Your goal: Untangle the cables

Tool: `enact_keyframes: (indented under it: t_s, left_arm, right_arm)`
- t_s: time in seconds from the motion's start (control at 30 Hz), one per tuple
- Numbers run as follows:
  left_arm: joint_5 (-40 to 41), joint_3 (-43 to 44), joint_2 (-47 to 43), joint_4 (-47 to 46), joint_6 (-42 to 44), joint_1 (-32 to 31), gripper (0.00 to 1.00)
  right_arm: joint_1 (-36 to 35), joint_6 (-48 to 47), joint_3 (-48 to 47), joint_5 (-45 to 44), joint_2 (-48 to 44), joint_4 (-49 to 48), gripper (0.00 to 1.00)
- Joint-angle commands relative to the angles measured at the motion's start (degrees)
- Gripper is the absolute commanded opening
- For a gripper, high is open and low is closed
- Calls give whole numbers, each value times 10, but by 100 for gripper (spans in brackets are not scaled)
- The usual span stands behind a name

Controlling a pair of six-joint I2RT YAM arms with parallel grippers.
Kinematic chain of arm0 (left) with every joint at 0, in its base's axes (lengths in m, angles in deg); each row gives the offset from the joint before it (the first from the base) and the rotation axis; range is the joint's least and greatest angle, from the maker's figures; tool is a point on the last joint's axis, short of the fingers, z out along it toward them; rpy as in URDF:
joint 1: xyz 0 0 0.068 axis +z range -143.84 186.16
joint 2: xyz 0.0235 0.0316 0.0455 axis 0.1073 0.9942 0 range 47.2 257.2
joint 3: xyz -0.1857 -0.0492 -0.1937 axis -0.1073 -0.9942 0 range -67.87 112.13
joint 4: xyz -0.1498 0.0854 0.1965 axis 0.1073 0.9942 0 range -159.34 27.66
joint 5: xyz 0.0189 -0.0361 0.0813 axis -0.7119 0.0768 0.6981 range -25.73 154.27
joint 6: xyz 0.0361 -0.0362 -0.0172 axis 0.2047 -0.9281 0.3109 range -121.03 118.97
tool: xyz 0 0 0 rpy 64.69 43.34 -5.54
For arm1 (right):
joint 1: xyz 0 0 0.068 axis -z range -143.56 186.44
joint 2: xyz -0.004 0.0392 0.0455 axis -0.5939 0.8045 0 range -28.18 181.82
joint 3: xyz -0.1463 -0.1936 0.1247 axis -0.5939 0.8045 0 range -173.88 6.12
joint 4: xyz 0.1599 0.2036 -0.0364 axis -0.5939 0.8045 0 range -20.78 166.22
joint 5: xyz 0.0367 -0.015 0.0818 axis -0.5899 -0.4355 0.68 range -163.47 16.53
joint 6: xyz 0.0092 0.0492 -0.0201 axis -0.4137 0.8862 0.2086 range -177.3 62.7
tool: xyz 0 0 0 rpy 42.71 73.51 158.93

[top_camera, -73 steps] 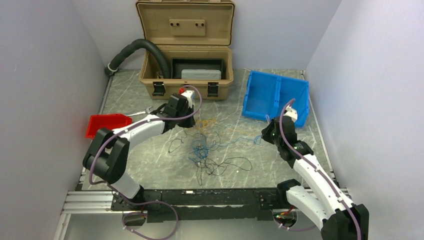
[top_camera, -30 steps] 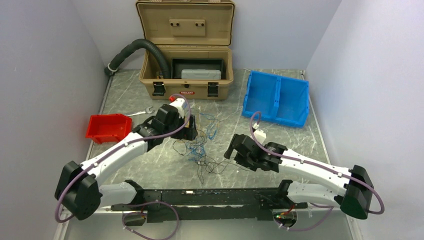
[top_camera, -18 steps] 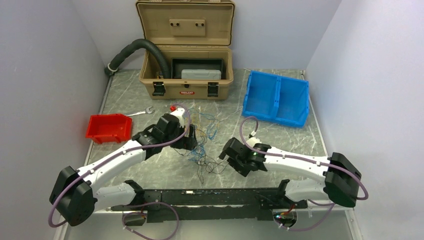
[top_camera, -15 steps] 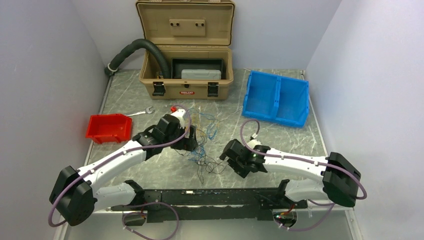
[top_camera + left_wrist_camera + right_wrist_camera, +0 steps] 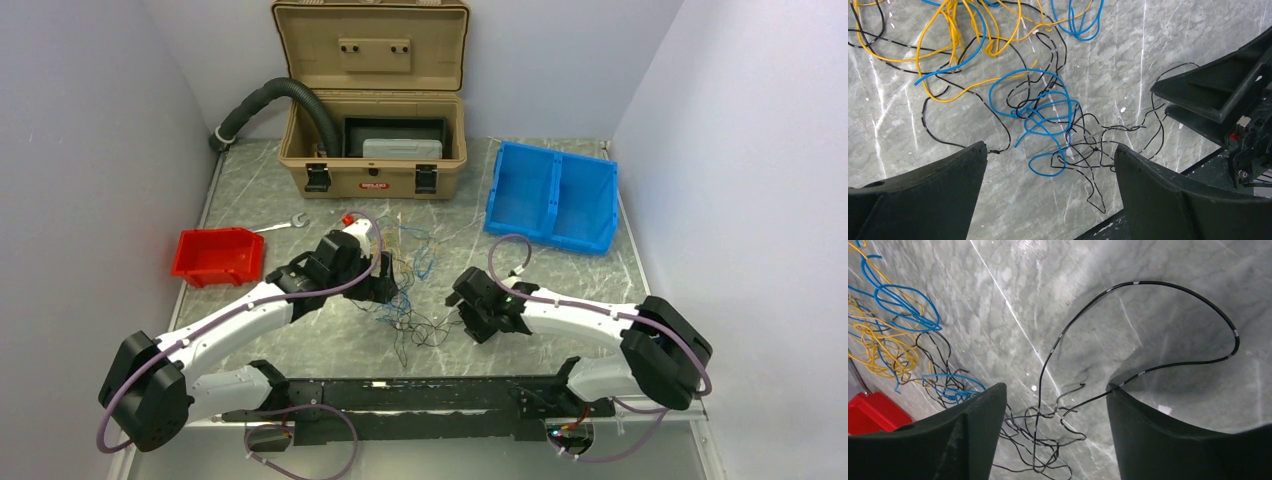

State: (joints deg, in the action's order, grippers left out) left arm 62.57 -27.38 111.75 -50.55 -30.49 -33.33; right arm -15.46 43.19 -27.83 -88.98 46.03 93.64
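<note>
The cables (image 5: 408, 290) lie as one loose tangle of black, blue and yellow strands in the middle of the table. My left gripper (image 5: 385, 283) hovers over its left part, open. In the left wrist view the blue cable (image 5: 1048, 107) and black cable (image 5: 1108, 132) knot together between the open left gripper (image 5: 1050, 150), with the yellow cable (image 5: 955, 30) beyond. My right gripper (image 5: 462, 303) sits low at the tangle's right edge. Its jaws stand apart in the right wrist view (image 5: 1055, 387). One black strand (image 5: 1048, 370) runs between them and a black loop (image 5: 1148, 283) touches the right fingertip.
An open tan toolbox (image 5: 372, 150) with a black hose (image 5: 270, 100) stands at the back. A blue bin (image 5: 552, 195) is at back right. At the left sit a red bin (image 5: 215, 252) and a wrench (image 5: 280, 225).
My right arm swung from the blue bin down to the tangle's right edge, and its jaws have opened. The left gripper drew back toward the near side, over the tangle.
</note>
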Motion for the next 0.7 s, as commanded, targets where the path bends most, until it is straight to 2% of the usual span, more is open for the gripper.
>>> enact_keyframes:
  t_s: [0.0, 0.13, 0.23, 0.4, 0.53, 0.67]
  left_arm:
    - [0, 18, -7, -7, -2, -4, 99]
    - [2, 25, -6, -1, 2, -4, 99]
    - [2, 28, -4, 2, 3, -3, 99]
    - [-12, 55, 0, 19, 21, -3, 100]
    - [-31, 74, 6, 21, 37, -4, 98]
    - [-56, 81, 7, 5, 46, -4, 97]
  right_arm:
    - [6, -16, -23, 10, 34, -9, 69]
    - [15, -52, -37, 25, 47, -11, 33]
    - [25, -79, -25, 29, 25, -34, 0]
    - [35, -137, -46, -22, -33, 18, 0]
    - [37, -249, -95, -69, -78, 53, 0]
    - [38, -350, -124, -100, -142, 45, 0]
